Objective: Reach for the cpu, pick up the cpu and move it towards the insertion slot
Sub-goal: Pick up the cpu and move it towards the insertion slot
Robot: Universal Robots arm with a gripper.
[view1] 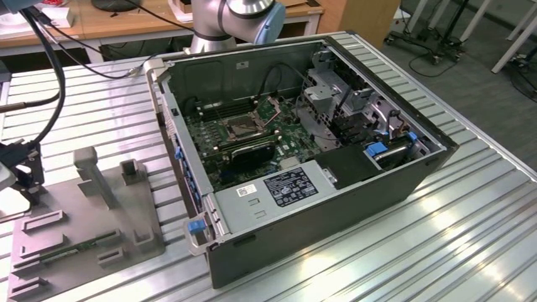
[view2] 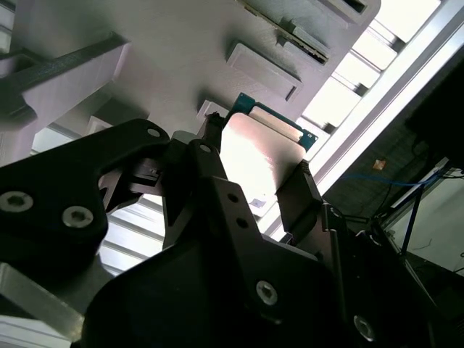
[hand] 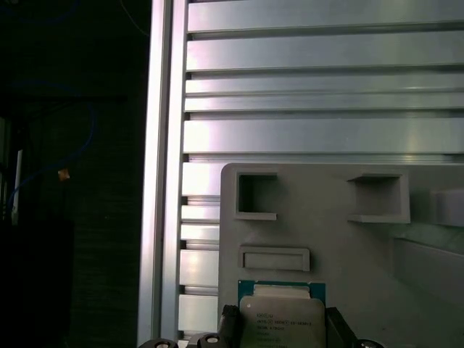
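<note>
Two dark fingers (view2: 304, 196) of the pincer (view2: 255, 163) bear on opposite edges of the cpu (view2: 264, 138), so the pincer is pinching the chip, whose pale metal face shows whole with a thin green rim at its far edge; the first wrist view shows the same grasp, the chip sitting square between the fingers over the grey plastic tray (hand: 348, 239); whether the chip has cleared the tray's shallow recess or rests in it I cannot say for certain, though the second wrist view suggests a gap beneath it; in the exterior view the tray lies on the slatted metal counter (view1: 470, 251) at the exterior view's left, with the pincer at that same edge; the insertion slot (view1: 238, 128), a silvery frame with a dark centre on the green motherboard (view1: 277, 126), lies well apart from the pincer toward the exterior view's right, inside the open computer case (view1: 336, 207), with the case's side wall standing between tray and board; being square, the chip has no long axis, only edges to match to the frame's.
</note>
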